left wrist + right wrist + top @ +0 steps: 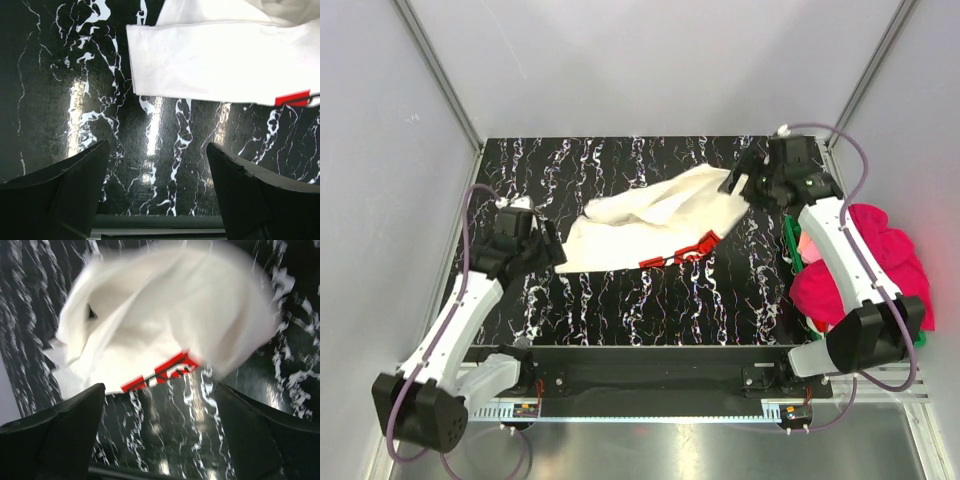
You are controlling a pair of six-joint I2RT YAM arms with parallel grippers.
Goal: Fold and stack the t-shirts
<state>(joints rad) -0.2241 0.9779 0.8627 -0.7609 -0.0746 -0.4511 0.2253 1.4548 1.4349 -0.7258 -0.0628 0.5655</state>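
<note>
Cloth took up the middle of the counter [650,310]: the white t-shirt [655,225] lay there in a loose, rumpled heap, wider on its left side and drawn up to a peak toward the far right corner. It looked soft and matte, with rounded folds and a stitched hem running straight along its left edge. A strip of the red print [680,250] showed at its near edge, creased so that no lettering could be read.

Off the right side of the counter stood the green basket [791,250], only slivers of its plastic rim visible. It held the pink t-shirts [880,260], a bright magenta mound that bulged over the rim, partly hidden under the right arm.

The right gripper [735,185] hung at the raised far-right corner of the white t-shirt. From its wrist camera the view was blurred, but its dark fingers [65,425] stood wide apart with nothing between them. The left gripper [552,250] hovered just beside the shirt's left edge, over bare counter, its jaws likewise spread wide and gripping nothing.

The counter itself was glossy black with white marble-like veins, and the lights glared off it in streaks.
</note>
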